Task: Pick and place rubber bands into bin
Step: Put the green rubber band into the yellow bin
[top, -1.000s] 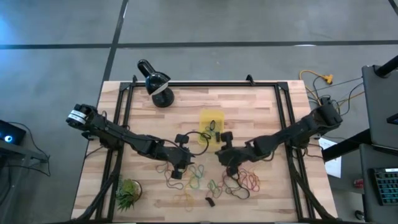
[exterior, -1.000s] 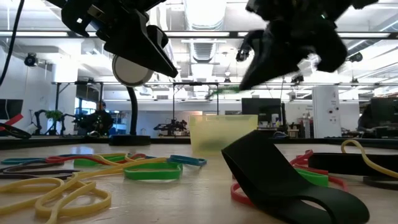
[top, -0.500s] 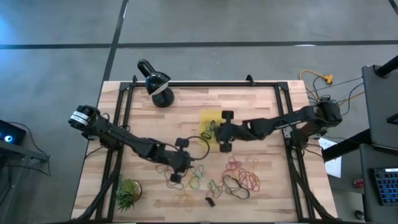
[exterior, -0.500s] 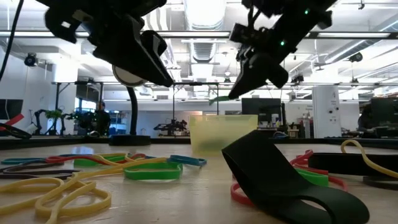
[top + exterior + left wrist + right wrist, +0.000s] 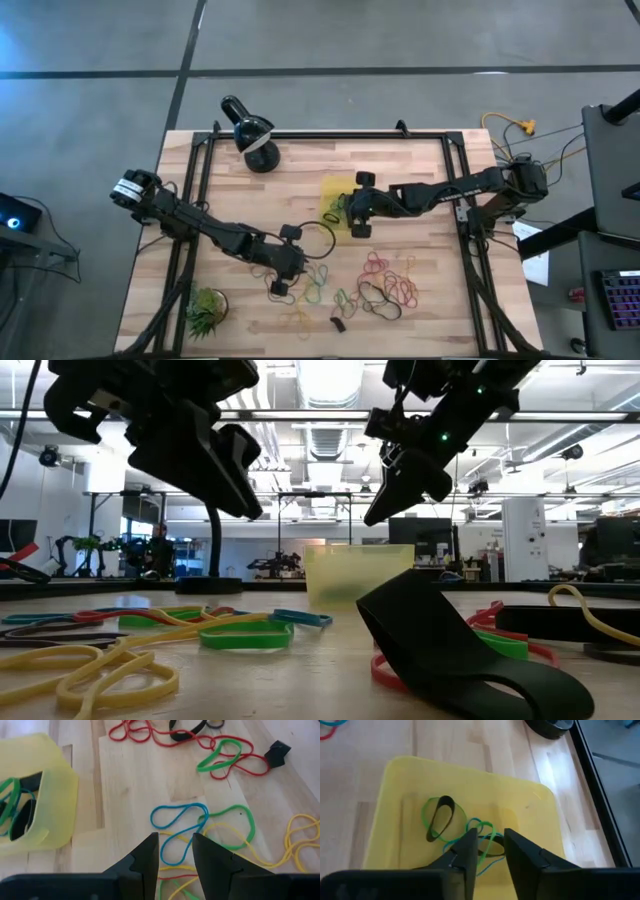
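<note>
The yellow bin [image 5: 335, 190] stands mid-table, also seen low [image 5: 358, 572]. Inside it lie green, black and blue rubber bands [image 5: 442, 817]. Many more bands [image 5: 350, 285] lie loose on the wood nearer the near edge, among them a blue one [image 5: 180, 827] and a wide black one [image 5: 440, 640]. My right gripper [image 5: 343, 207] hovers open above the bin [image 5: 520, 805], its fingers [image 5: 465, 850] empty. My left gripper [image 5: 303, 262] hangs open above the loose bands [image 5: 225, 760], well off the table [image 5: 245, 500].
A black domed lamp [image 5: 255, 135] stands at the far left of the table. A small spiky green plant [image 5: 205, 312] sits by the near left corner. Black rails [image 5: 200, 200] run along both table sides. Bare wood lies left of the bin.
My right gripper has travelled from above the band pile toward the far edge and come over the bin, carrying a green band at its fingertips; that band no longer shows there. My left gripper has shifted slightly toward the near left.
</note>
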